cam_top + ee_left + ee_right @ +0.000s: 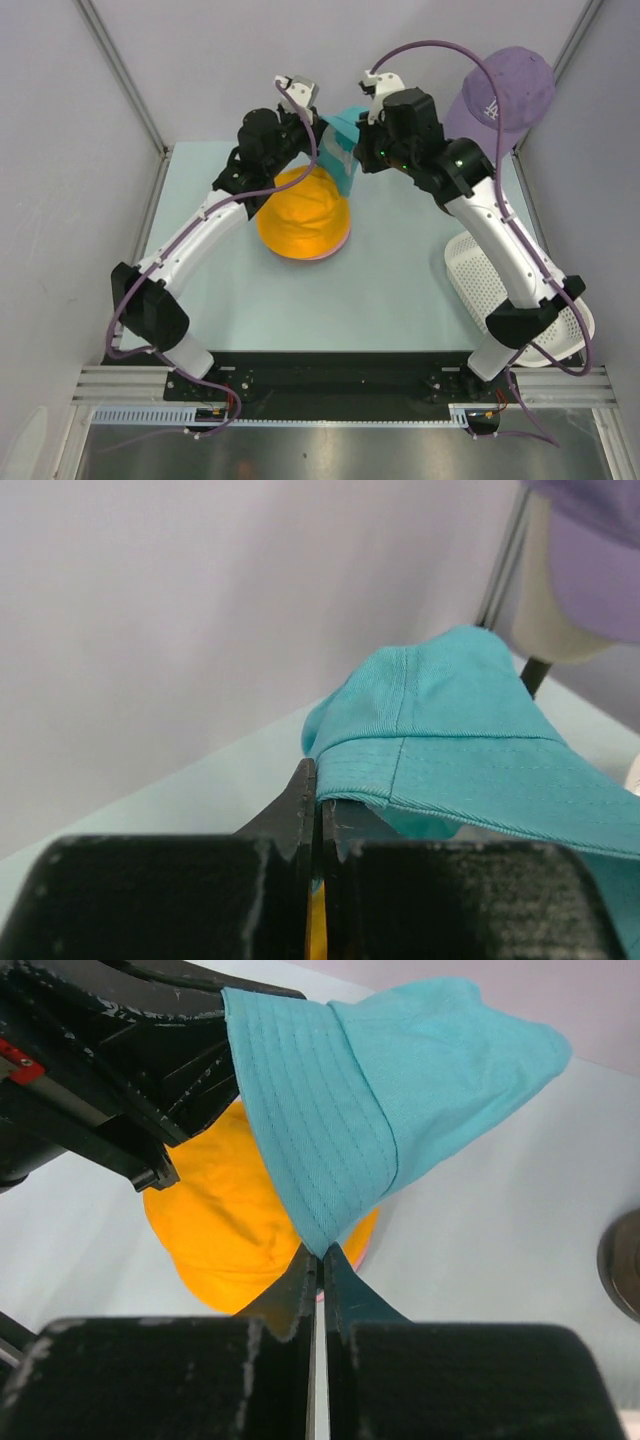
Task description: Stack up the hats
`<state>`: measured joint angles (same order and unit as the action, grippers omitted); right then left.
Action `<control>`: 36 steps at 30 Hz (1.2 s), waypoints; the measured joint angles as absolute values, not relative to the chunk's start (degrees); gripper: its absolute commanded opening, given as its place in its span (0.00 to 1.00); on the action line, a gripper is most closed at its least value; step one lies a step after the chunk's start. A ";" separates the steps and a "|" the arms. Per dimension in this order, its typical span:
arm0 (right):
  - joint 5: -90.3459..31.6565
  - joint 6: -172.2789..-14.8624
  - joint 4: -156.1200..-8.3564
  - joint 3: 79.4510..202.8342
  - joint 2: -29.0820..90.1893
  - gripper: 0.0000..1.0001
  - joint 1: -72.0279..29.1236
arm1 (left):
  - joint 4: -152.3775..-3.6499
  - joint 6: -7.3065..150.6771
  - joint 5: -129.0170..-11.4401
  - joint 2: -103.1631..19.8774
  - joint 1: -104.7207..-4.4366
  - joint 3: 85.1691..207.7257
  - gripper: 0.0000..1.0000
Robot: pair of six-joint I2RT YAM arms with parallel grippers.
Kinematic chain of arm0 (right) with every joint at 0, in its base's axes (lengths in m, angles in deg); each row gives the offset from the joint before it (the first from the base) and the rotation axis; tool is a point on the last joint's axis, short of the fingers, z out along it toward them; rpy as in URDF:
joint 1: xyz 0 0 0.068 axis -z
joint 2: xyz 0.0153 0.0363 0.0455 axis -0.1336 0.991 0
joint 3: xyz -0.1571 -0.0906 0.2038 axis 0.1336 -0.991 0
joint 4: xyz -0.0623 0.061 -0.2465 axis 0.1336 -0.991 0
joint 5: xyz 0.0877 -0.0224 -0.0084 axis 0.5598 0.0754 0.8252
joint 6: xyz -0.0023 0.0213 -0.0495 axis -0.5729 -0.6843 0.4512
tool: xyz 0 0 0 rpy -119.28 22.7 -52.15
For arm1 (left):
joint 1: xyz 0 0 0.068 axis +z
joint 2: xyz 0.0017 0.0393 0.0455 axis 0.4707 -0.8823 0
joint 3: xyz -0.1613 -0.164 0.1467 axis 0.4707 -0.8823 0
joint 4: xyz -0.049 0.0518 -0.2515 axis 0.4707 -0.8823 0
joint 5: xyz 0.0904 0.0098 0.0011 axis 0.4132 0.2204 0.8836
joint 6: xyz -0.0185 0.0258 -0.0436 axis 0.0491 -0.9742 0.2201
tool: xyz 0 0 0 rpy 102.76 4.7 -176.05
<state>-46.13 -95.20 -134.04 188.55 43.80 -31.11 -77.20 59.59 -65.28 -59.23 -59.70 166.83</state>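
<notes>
Only in the wrist views is the grip shown clearly: the brim of the teal hat (pixel 400 1080) is pinched by the closed left gripper (pixel 318 780) and right gripper (pixel 318 1255). From above, both arms are seen bent inward, the hat held over the far edge of the orange hat (pixel 303 215)

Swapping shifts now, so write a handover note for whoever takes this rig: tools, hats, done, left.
Left tool: shut on the brim of the teal hat.
Right tool: shut on the brim's opposite side.
Hats: teal hat held up between both arms, over the far part of the orange hat. That one lies on the table with the edge of a pink hat showing beneath it. Lavender hat visible in the far right corner.
Done: orange apparently stacked on pink.
Left: lower the teal hat onto the orange one, then release.
</notes>
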 measured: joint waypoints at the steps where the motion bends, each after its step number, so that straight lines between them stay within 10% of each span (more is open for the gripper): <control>1: -45.83 -94.68 -133.50 188.55 44.56 0.00 -31.50 | -77.18 59.40 -65.28 -58.44 -58.84 165.24 0.00; 15: -39.29 -91.47 -130.57 184.27 47.29 0.00 -37.58 | -73.33 55.42 -58.61 -37.61 -55.70 138.57 0.02; 19: -38.02 -91.40 -130.24 181.71 47.29 0.00 -39.42 | -73.53 54.32 -57.04 -33.96 -55.39 133.67 0.35; 20: -37.98 -91.42 -130.37 181.23 47.29 0.00 -39.61 | -73.99 54.00 -56.73 -33.74 -55.26 133.41 0.56; 23: -37.52 -91.53 -130.44 179.20 47.08 0.00 -40.49 | -77.29 55.20 -54.94 -32.96 -54.19 133.08 0.70; 36: -35.12 -93.48 -129.11 174.24 46.94 0.00 -44.57 | -95.52 62.70 -49.13 -13.04 -51.87 123.66 0.95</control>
<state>-35.12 -93.48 -129.11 174.24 46.94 -44.57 -95.52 62.70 -49.13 -13.04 -51.87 123.66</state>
